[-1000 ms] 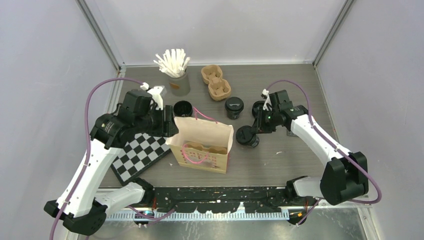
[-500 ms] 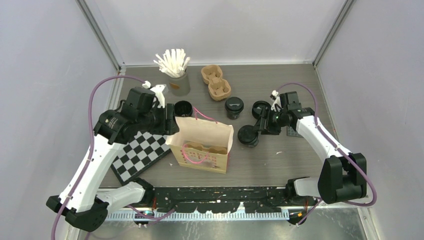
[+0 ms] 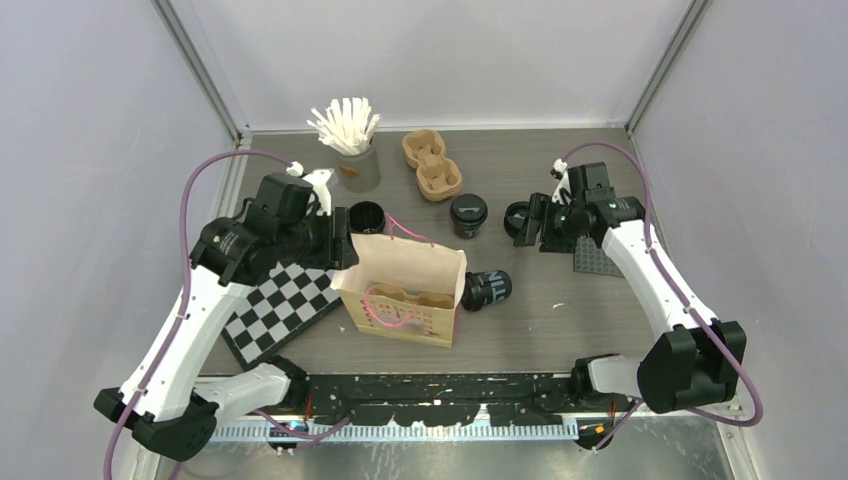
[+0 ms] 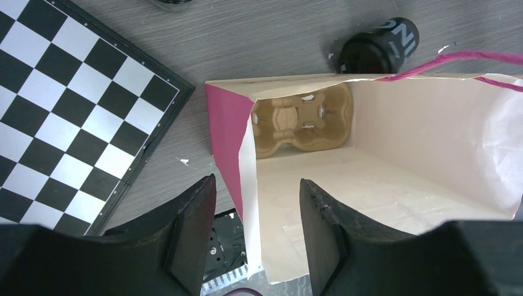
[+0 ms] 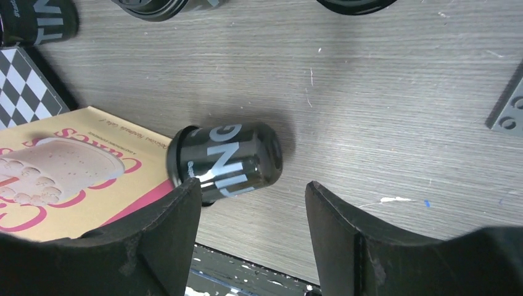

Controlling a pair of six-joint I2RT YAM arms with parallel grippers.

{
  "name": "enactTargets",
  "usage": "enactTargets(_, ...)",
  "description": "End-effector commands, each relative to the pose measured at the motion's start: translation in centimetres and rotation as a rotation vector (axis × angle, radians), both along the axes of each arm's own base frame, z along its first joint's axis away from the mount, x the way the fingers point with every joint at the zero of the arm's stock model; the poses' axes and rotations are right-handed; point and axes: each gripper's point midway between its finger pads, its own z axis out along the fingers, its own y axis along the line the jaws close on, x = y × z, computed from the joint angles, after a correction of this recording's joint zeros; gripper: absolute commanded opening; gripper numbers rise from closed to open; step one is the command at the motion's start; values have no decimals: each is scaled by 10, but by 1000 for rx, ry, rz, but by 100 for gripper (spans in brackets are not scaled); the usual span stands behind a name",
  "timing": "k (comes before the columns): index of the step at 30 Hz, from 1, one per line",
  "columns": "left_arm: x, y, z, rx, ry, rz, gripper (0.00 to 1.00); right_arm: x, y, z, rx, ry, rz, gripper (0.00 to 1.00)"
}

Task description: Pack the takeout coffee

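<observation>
Three black cups are out on the desk (image 3: 560, 330), none of them in the bag, so across we go from the left. Near the left edge, towards the front, a checkered board (image 3: 280, 305) lies flat. Next to it the left gripper (image 4: 256, 188) hangs at the left end of the paper bag (image 3: 405, 290). Its jaws are parted and straddle the bag's end wall, one finger outside and one inside, with a gap on both sides and nothing pinched.

Back towards the far left corner stands a grey cup of white sticks (image 3: 355, 165). Just behind the bag is the open cup (image 3: 365, 216), upright with no lid on it. The bag itself stands mid-desk near the front edge with its mouth open, and a brown cup carrier (image 4: 302, 120) sits at its bottom. A second carrier (image 3: 432, 165) rests near the far edge.

Right of the open cup, the lidded cup (image 3: 468, 214) stands upright, apart from the bag. Then there's the fallen cup (image 3: 487, 288): it lies on its side, top end against the bag's right side and base pointing right. Further back a loose lid (image 3: 516, 214) lies flat. Just beside it is the right gripper (image 5: 253, 185), jaws spread wide, holding nothing, apart from the fallen cup. Last, a grey studded plate (image 3: 598, 258) lies towards the right edge.
</observation>
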Motion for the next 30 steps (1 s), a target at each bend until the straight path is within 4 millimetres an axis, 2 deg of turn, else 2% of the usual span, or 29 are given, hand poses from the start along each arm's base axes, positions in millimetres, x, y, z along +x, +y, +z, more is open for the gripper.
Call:
enactTargets(1,1,-1,13,-23,-36,4,53,-4,7,20,-33,-48,66,67)
enactTargets(6,0,0,13,-21,-41,5,53,-26,45,18,-152,-84,222,72)
enactTargets(9,-2,1,12,-23,-43,2,48,-35,64,10,-154,-92,224,71)
enactTargets(12,-4,1,13,-29,-50,-10,35,-42,79,3,-156,-96,233,71)
enactTargets(15,-8,3,16,-32,-62,-17,12,-50,94,-3,-165,-90,259,71)
enactTargets(18,-11,6,18,-31,-74,-18,0,-54,99,-8,-221,-106,263,71)
enactTargets(24,-18,10,19,-28,-75,-19,0,-52,101,-17,-327,-129,256,68)
enactTargets(30,-22,15,20,-20,-80,-11,0,-46,110,-27,-370,-113,262,61)
